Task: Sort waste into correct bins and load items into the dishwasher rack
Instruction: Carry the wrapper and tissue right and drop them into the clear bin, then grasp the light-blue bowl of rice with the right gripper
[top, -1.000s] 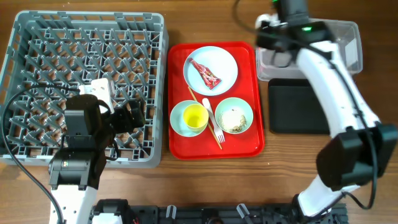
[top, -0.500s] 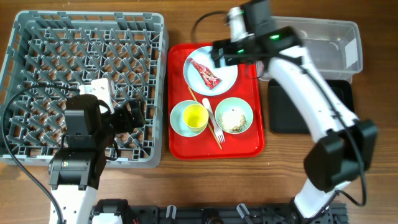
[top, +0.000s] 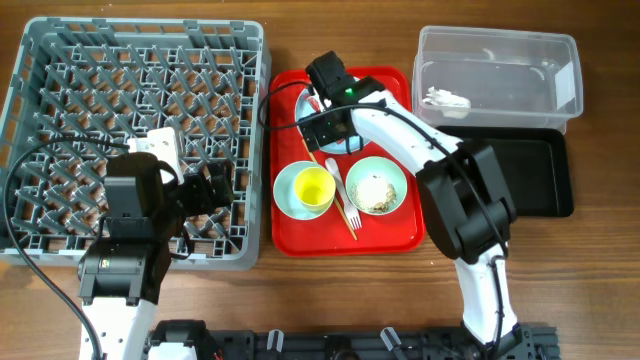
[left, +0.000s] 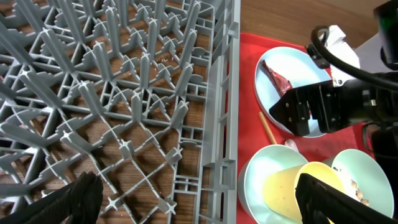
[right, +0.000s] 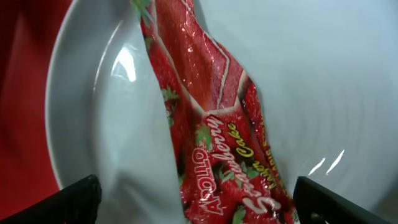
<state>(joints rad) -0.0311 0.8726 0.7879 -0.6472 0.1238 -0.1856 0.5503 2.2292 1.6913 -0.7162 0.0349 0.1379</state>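
My right gripper (top: 333, 128) (right: 199, 208) hangs open low over the round pale plate (left: 306, 67) on the red tray. The red wrapper (right: 217, 130) lies flat on the plate between its fingers, untouched. A white scrap (top: 446, 98) lies in the clear tub (top: 520, 45); the black tray (top: 505, 175) sits in front of it. A yellow cup (top: 313, 187) stands in one mint bowl (top: 285, 195), crumbs (top: 372, 190) fill the other (top: 396, 180). Between the bowls lie a white fork (top: 347, 213) and a wooden stick (top: 311, 152). My left gripper (top: 205, 190) (left: 202, 199) stands open above the rack's (top: 135, 60) right edge.
The red serving tray (top: 300, 238) lies between the rack and the bins. My right arm reaches across the tray's top right corner. Bare wooden table shows along the front and far right.
My right arm has swung left from the clear tub to the plate, and its gripper has opened. A white scrap now shows in the tub. The left arm has not moved.
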